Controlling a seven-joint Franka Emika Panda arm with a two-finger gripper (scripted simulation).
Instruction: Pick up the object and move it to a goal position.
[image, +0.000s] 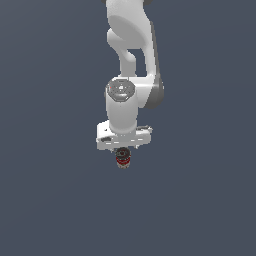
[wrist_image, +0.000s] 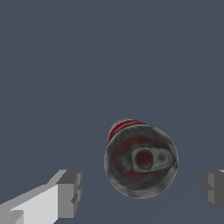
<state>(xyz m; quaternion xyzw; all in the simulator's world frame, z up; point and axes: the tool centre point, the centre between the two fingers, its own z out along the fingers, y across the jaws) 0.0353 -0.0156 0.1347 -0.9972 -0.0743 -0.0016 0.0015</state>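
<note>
The soup can (wrist_image: 141, 159) stands upright between the two fingers of the gripper (wrist_image: 142, 190), seen almost straight down in the wrist view. Its dark metallic lid fills most of what shows of it — a round, dull grey disc with reddish reflections and a pale pull-tab at its centre. Along one edge a sliver of the side wall appears, banded in red and white. No brand name or lettering can be read on that strip; it is too narrow and too blurred to tell any writing.

The jaws stand wide. One grey finger pad (wrist_image: 70, 192) sits clear of the can on one side, the other pad (wrist_image: 213, 189) clear of it on the opposite side, and bare grey floor shows in both gaps. The can is nearer the middle of the opening than either pad, and neither pad touches it.

In the exterior view the white arm (image: 131, 60) reaches down with the gripper (image: 123, 150) directly above the can (image: 123, 161), whose red band and dark top peek out just below the hand — most of it in view. The can rests on the plain grey floor (image: 50, 200).
</note>
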